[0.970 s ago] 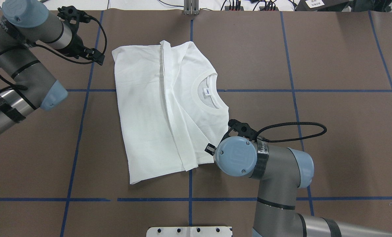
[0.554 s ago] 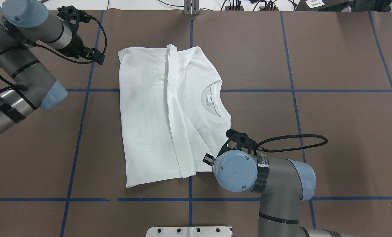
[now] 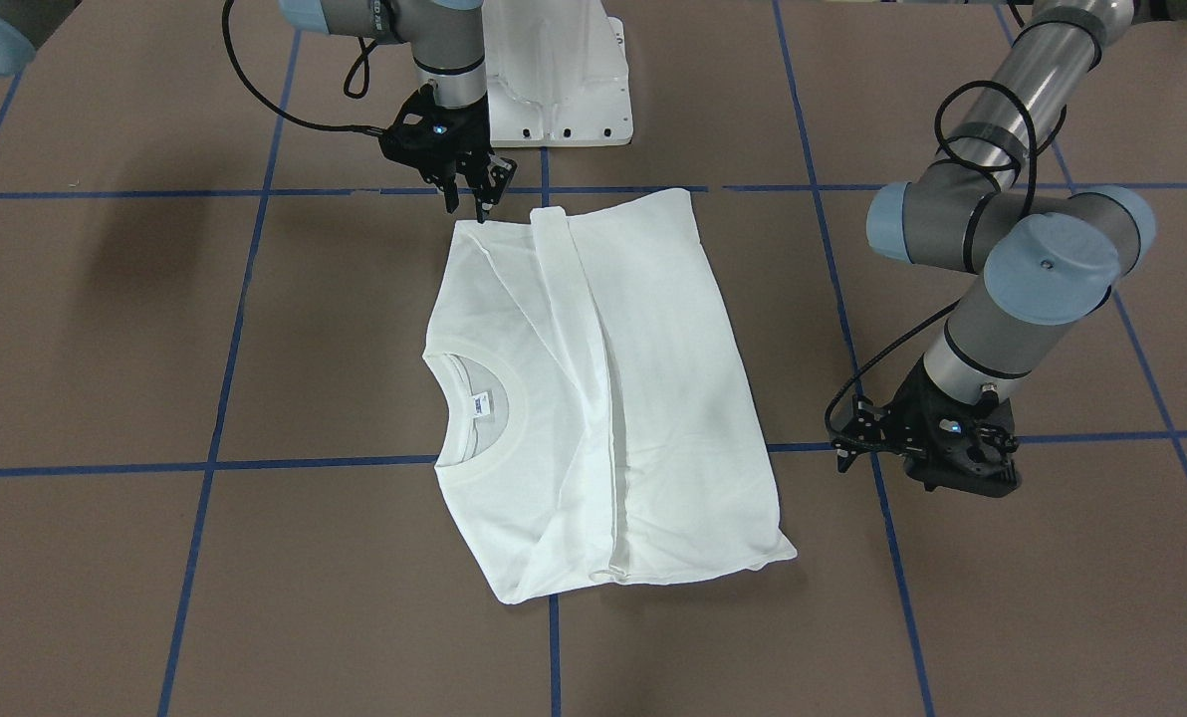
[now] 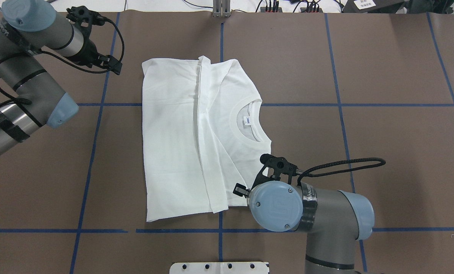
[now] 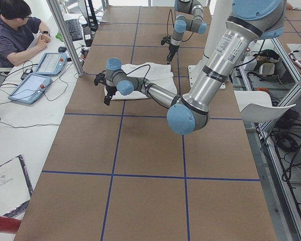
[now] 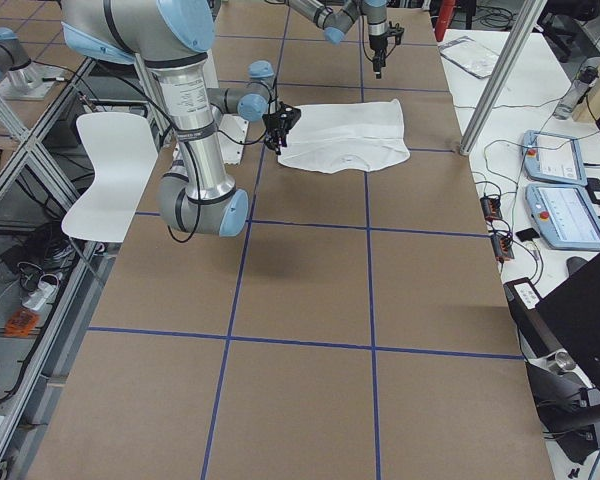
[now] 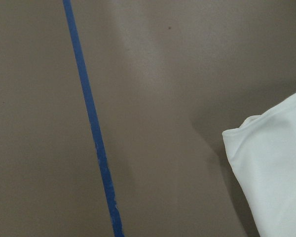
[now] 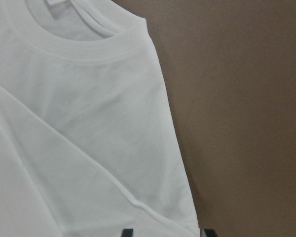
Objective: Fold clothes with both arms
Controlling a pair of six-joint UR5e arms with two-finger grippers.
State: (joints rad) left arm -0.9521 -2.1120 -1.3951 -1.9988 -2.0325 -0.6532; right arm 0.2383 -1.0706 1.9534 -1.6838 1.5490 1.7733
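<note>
**Right gripper** point(image 3: 466, 204), upper centre of the front-facing view, stands over one corner of the white T-shirt point(image 4: 173, 144). Its wrist camera shows two fingertips apart with that corner between them, one tip over cloth and one over bare table point(image 4: 383, 68). Whether the pads press on the cloth cannot be told.

**Left gripper** point(image 4: 114, 68), upper left of the overhead view, hangs just beside the shirt's upper left corner without touching it and carries nothing. The front-facing view shows its jaws are wide open.

**Stage.** The shirt lies flat at the centre of the overhead view, reduced to a rough rectangle. Its sides are turned in, and a long fold ridge point(image 4: 200, 133) runs from the top edge to the bottom edge. The ribbed collar point(image 4: 250, 138) and neck label point(image 4: 246, 121) face up at the right edge; no print shows. Judged from this, the lengthwise folds are done and the crosswise folding is left.

**Edges and room.** The left edge is straight and free, while the right edge slants and bulges at the collar. The bottom edge lies just above a blue tape line point(image 4: 97, 230). Bare table opens widely at the right and lower left of the overhead view. The right arm point(image 4: 326, 213) fills the lower centre-right, the left arm point(image 4: 21, 76) the upper left, and the white base plate point(image 4: 219, 267) the bottom centre.
</note>
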